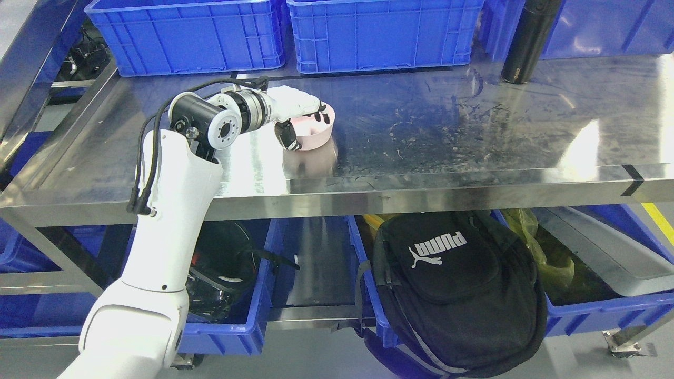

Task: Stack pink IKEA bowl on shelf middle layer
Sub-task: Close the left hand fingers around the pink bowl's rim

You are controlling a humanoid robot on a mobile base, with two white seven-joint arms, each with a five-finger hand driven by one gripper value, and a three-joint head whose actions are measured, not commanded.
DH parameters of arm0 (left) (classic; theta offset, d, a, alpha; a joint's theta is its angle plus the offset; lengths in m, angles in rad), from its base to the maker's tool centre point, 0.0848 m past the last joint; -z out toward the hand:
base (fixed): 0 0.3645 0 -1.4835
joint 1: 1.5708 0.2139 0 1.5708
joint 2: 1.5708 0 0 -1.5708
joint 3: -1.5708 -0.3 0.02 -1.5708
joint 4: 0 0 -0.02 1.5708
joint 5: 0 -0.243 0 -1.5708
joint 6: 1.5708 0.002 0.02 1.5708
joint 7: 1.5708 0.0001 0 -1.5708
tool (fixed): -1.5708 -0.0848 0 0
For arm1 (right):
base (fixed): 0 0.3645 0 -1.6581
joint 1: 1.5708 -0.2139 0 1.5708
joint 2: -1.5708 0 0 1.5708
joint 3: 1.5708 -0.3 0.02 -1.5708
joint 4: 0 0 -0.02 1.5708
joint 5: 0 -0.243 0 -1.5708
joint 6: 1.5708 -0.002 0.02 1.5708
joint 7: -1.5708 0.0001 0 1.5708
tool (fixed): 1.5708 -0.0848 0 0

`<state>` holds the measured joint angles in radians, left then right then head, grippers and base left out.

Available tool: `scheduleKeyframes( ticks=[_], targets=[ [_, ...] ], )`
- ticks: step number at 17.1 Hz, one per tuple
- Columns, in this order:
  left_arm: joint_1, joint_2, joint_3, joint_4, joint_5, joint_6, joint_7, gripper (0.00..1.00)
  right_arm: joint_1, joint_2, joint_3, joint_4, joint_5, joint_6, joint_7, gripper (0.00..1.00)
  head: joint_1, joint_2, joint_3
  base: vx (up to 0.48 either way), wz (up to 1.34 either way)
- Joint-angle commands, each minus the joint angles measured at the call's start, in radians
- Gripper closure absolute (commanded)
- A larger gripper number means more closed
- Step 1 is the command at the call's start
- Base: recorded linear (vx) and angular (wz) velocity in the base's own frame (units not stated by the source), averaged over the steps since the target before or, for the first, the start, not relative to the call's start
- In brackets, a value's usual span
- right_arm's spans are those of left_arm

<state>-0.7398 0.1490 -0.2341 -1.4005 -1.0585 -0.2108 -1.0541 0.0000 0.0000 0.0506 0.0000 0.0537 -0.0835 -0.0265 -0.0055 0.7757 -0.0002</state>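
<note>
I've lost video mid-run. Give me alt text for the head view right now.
The left hand is open at the rim of a pink bowl, fingers inside and thumb outside, on a steel shelf. Blue crates line the back, with a black bottle upright at the back right. A black backpack sits below; the right arm is out of view.

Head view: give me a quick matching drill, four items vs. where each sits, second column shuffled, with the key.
Items:
1. pink bowl
2. black bottle
3. black backpack
4. blue crates

Places:
A. below the steel shelf, lower right
B. at the open left hand, on the shelf's left part
C. back row of the shelf
D. standing upright at the shelf's far right

Pairs: 1-B, 2-D, 3-A, 4-C
</note>
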Motion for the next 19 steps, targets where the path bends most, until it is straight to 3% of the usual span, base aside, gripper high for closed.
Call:
scheduleKeyframes(
  ticks=[1,7,10,15,19],
  targets=[
    [-0.027,-0.016,-0.011,0.104,-0.005,-0.002,0.006,0.41,0.023,-0.017,0.0,-0.017,0.0,0.001,0.0,0.0,0.0,0.0,0.0,0.0,0.0],
    [-0.026,-0.02,-0.011,0.114,-0.009,-0.015,0.003,0.48,0.023,-0.017,0.0,-0.017,0.0,0.001,0.0,0.0,0.0,0.0,0.0,0.0,0.0],
    [-0.026,-0.02,-0.005,0.12,-0.009,-0.019,0.002,0.57,0.023,-0.017,0.0,-0.017,0.0,0.001,0.0,0.0,0.0,0.0,0.0,0.0,0.0],
    [-0.024,-0.028,0.05,0.13,-0.009,-0.099,-0.009,0.84,0.023,-0.017,0.0,-0.017,0.0,0.001,0.0,0.0,0.0,0.0,0.0,0.0,0.0],
    [-0.016,-0.028,0.11,0.129,-0.006,-0.165,-0.014,0.99,0.023,-0.017,0.0,-0.017,0.0,0.001,0.0,0.0,0.0,0.0,0.0,0.0,0.0]
  ],
)
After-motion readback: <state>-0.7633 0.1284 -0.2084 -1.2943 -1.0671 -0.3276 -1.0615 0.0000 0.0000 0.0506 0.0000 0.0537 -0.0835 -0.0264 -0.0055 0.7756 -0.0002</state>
